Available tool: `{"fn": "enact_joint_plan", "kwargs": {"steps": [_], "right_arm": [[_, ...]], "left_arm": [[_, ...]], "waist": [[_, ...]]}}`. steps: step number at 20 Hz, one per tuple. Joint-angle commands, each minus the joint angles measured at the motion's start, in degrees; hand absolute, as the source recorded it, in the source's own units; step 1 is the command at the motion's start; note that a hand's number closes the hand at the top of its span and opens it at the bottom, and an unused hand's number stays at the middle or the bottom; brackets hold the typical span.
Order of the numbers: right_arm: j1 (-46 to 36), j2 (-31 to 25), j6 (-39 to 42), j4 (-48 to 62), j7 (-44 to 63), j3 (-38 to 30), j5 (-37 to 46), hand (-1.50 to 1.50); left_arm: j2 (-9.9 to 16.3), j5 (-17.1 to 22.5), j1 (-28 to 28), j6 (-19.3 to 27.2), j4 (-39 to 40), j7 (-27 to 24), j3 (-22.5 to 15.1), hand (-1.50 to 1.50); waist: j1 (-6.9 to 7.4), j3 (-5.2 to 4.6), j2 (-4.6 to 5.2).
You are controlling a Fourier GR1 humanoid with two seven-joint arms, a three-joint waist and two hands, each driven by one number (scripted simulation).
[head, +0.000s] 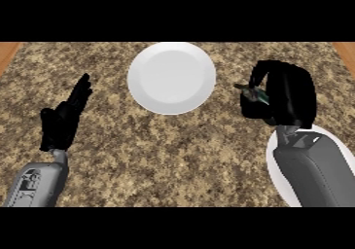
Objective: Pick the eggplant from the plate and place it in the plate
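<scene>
Nearest me, my right forearm (320,170) covers most of the white plate (275,160) at the lower right edge of the granite counter (172,155). My right hand (284,95) is above that plate, fingers curled round the eggplant (257,93); only its green stem end and a dark sliver show. My left hand (65,119) rests relaxed, fingers up, at left; the other white plate (171,78) lies farthest, centre, well apart from both hands.

The desk (172,155) has a speckled stone top in brown and beige and it fills almost the whole view. At both upper corners a narrow orange wood strip (4,56) shows beside it.
</scene>
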Motion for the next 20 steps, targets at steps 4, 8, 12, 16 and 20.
{"fn": "enact_joint_plan", "kwargs": {"steps": [4, 8, 12, 16, 20], "right_arm": [[-13.4, 7.7, 1.0, 12.0, -1.2, -2.6, -3.2, 1.50], [-14.7, 13.3, -7.6, 24.0, -4.8, -3.1, -2.5, 1.50], [-26.6, 13.4, -11.0, 37.1, -4.9, -4.0, -7.1, 1.50], [-31.7, 13.5, -14.1, 50.3, -8.0, -4.0, -9.7, 1.50], [-37.4, 13.5, -12.5, 60.0, -2.0, 0.8, -5.9, 1.50]], "left_arm": [[-0.5, -0.6, -1.5, -0.6, 0.6, 0.2, -0.1, 0.00], [1.3, 1.1, -1.7, -2.9, 3.2, -2.2, 2.3, 0.00], [-0.8, -0.5, -2.9, -1.7, -2.3, 3.8, -0.9, 0.00], [-2.0, -2.4, -3.9, 0.1, 2.3, -0.3, -0.7, 0.00], [-1.5, -1.5, -3.5, -1.9, 3.7, -3.5, -0.7, 0.00]], "waist": [[0.78, 0.04, 0.36], [1.20, 0.04, 0.64], [2.35, 0.07, 0.64], [1.98, 0.04, 0.78], [4.36, -0.07, 1.54]]}}
